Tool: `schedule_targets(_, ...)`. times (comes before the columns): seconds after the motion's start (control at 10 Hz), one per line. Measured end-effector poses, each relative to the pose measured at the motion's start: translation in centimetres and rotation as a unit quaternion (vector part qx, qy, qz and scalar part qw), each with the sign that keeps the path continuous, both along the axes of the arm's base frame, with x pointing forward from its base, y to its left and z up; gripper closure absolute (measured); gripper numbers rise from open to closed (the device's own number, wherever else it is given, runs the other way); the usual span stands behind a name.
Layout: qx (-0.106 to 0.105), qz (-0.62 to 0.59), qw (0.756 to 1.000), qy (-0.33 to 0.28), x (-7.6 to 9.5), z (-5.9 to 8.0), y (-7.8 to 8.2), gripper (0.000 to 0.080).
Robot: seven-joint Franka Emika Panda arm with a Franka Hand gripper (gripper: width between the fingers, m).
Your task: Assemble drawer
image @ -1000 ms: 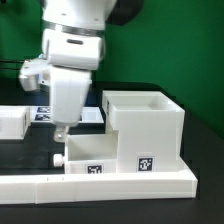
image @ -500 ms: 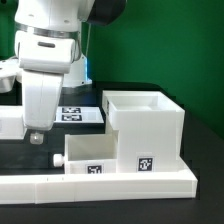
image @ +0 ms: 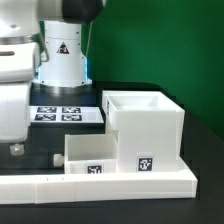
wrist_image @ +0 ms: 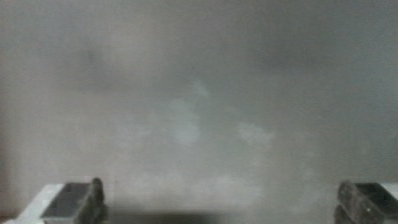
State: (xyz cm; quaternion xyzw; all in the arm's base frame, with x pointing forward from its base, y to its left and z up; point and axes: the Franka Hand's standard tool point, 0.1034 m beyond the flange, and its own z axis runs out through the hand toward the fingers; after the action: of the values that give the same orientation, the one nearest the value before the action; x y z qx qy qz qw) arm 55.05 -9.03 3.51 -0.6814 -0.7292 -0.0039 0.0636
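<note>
The drawer is a small white open-top box with a marker tag on its front and a round knob at its side. It sits against the larger white cube casing, both behind the low white border wall. My gripper hangs at the exterior view's far left, apart from the drawer and just above the table. In the wrist view the gripper shows two fingertips far apart, open and empty, over a blurred grey surface.
The marker board lies flat behind the drawer, in front of the arm's base. The arm's white body fills the exterior view's left edge.
The arm has swung steadily toward the exterior view's left, away from the drawer and knob. The marker board and arm base are now uncovered. The drawer and casing have not moved.
</note>
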Motion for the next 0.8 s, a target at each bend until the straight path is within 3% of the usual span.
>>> schedule_targets(0.4,0.007,-0.02,1.0,0.016,-0.8,-1.2,2.2,0.0151)
schedule_targets(0.8,0.012,-0.033,0.999,0.019,-0.5,-1.3,5.3,0.0151)
